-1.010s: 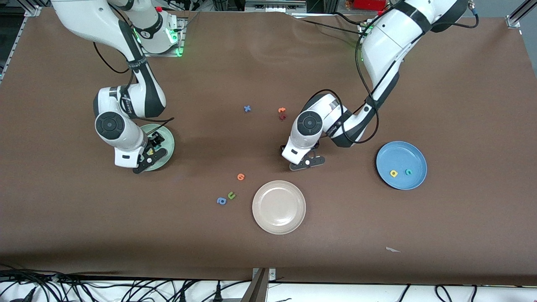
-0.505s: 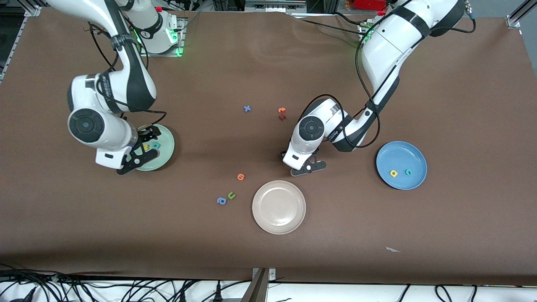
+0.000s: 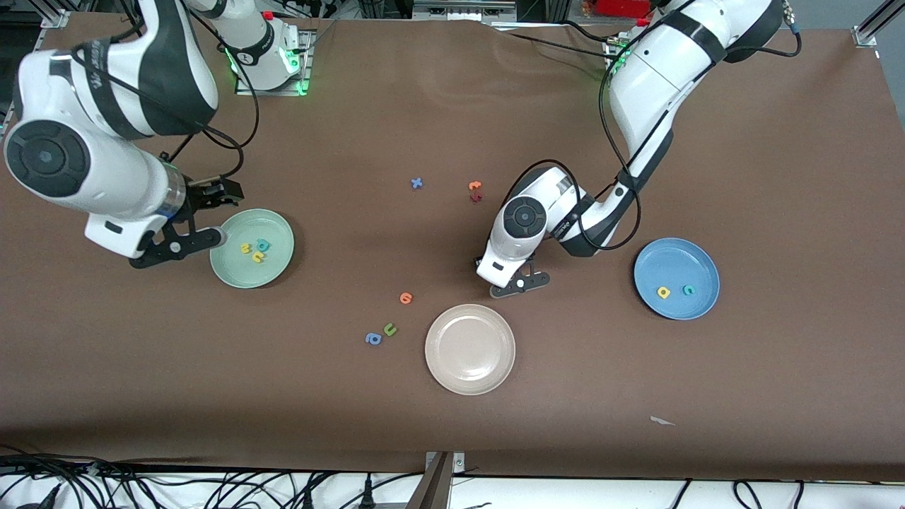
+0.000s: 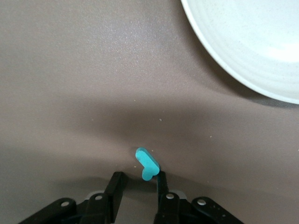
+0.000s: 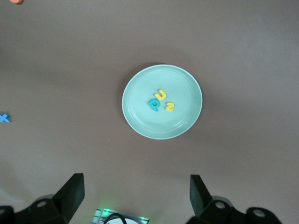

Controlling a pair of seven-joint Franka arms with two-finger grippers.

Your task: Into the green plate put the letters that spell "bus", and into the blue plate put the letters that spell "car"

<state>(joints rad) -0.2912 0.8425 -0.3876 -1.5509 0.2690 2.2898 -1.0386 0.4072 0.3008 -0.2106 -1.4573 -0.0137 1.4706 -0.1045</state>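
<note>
Left gripper (image 4: 138,184) low on brown surface (image 3: 636,396) near cream-white round plate (image 3: 470,349); fingers (image 4: 116,184) narrowing around tiny teal foam r (image 4: 147,164), not yet pinching, r touching one finger. Last "car" letter, judged bound for mid-blue round plate (image 3: 700,258) holding yellow a (image 3: 663,292), teal c (image 3: 688,289). Right gripper (image 5: 135,193) raised above surface by pale mint-green round plate (image 5: 187,86), fingers spread, empty; teal b (image 5: 153,104), yellow u (image 5: 161,95), yellow s (image 5: 170,107) inside.

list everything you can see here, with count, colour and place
green plate: 1, mint, right arm's end; holds teal b, yellow u, yellow s
blue plate: 1, left arm's end; holds yellow a, teal c
teal r: 1, on table at left gripper
white plate: 1, cream, nearest camera
loose letters: 6, mid-table
left gripper: closing around r
right gripper: open, above green plate
</note>
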